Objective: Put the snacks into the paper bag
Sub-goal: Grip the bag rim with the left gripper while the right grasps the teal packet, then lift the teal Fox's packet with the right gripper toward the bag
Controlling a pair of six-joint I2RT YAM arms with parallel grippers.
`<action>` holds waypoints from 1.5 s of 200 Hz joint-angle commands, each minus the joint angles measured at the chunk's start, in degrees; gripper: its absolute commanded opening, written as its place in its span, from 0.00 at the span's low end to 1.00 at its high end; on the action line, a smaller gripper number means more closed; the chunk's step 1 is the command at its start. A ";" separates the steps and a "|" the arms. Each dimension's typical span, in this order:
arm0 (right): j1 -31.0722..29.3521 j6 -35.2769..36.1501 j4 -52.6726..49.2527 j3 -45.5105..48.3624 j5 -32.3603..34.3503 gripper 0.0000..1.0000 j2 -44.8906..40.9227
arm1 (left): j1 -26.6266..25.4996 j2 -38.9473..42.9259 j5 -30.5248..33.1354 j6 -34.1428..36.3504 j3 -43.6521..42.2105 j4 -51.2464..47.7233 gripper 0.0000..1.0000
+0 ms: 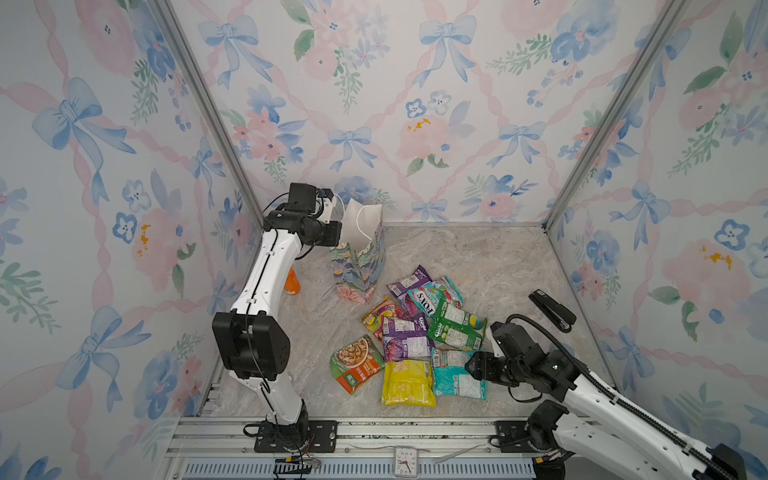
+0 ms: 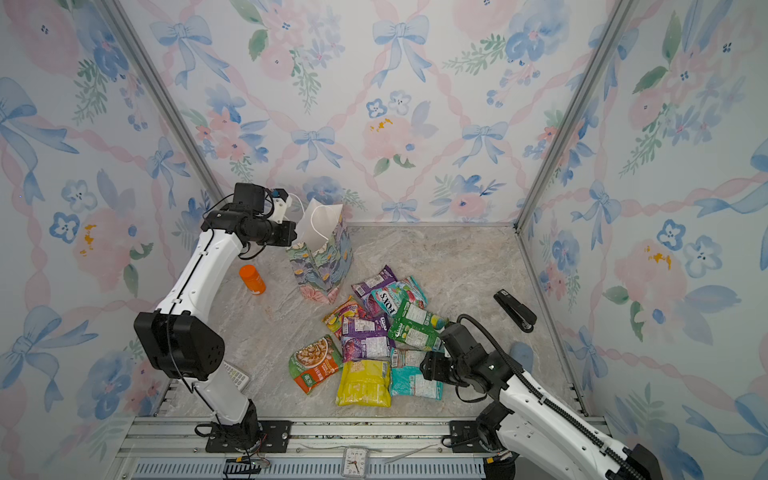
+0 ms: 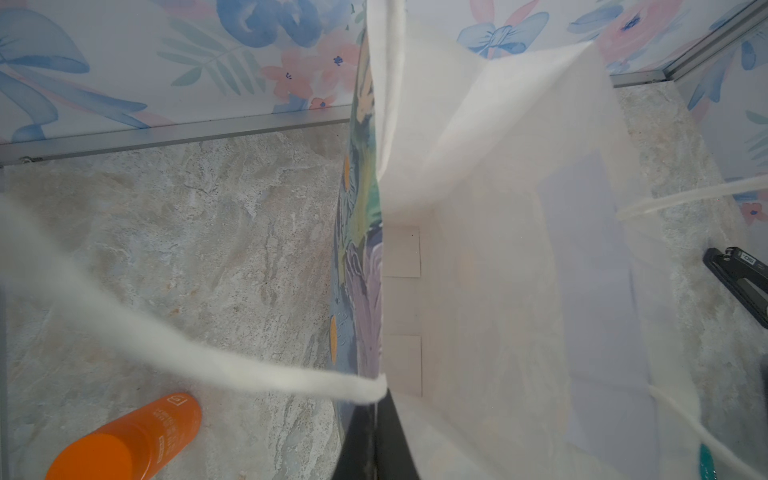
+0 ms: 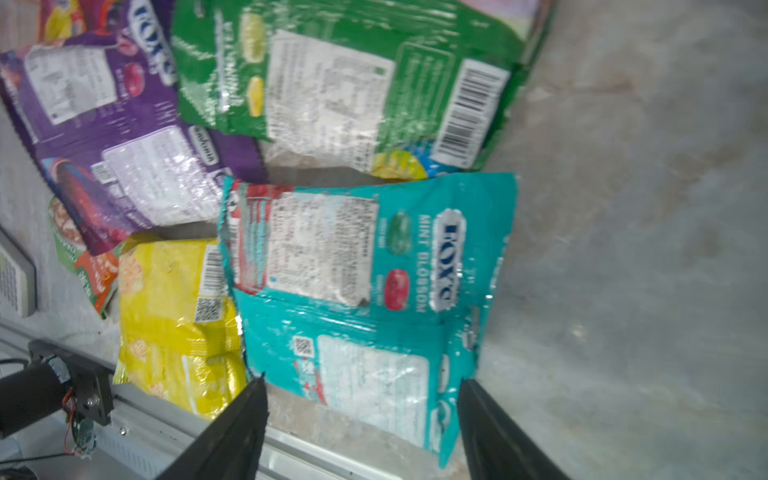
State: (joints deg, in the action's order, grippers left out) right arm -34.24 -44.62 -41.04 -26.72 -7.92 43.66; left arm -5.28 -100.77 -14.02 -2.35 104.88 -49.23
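The paper bag (image 1: 359,257) (image 2: 322,257) stands upright at the back left, floral outside and white inside. My left gripper (image 1: 334,214) (image 3: 376,399) is shut on the bag's near rim, where a white cord handle (image 3: 166,332) is fixed. In the left wrist view the bag's (image 3: 498,249) bare white inside shows. The snacks (image 1: 415,332) (image 2: 374,332) lie in a loose pile mid-table. My right gripper (image 1: 473,365) (image 4: 363,380) hangs open just over the near end of a teal packet (image 1: 457,378) (image 4: 365,291), touching nothing. A yellow packet (image 4: 174,316) lies beside it.
An orange bottle (image 2: 252,279) (image 3: 124,440) lies left of the bag. A black stapler (image 1: 552,309) (image 2: 515,309) sits near the right wall. A small keypad device (image 2: 237,376) lies behind the left arm. A metal rail with a clock (image 1: 405,461) runs along the front edge.
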 commanded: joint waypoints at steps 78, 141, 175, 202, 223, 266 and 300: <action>6.42 -3.80 10.20 9.57 -10.64 0.72 -0.08 | -0.30 -0.12 -1.36 -0.32 -0.82 -0.60 0.00; 6.44 -4.40 13.94 10.32 -10.54 0.57 1.82 | -0.36 -0.25 -1.54 -0.30 -0.82 -0.60 0.00; 6.42 -3.22 12.62 8.79 -9.93 0.30 1.46 | -0.35 -0.16 -1.61 -0.35 -0.73 -0.60 0.00; 6.44 -1.25 9.88 5.77 -8.52 0.10 0.14 | -0.32 -0.20 -1.63 -0.29 -0.79 -0.60 0.00; 6.46 1.70 7.31 2.30 -7.03 0.00 -0.27 | -0.35 -0.04 -1.62 -0.33 -0.74 -0.60 0.00; 6.08 7.00 3.61 -6.85 -4.83 0.00 1.77 | -0.35 0.31 -1.43 -0.20 -0.99 -0.60 0.00; 4.35 12.46 2.84 -17.05 -3.31 0.00 7.13 | -0.35 0.14 -1.89 -0.14 -0.99 -0.60 0.00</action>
State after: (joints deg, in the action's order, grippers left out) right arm -28.69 -37.69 -37.32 -36.45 -13.58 48.23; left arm -5.28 -100.77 -14.68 -2.35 104.88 -49.23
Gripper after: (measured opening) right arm 0.046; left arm 0.048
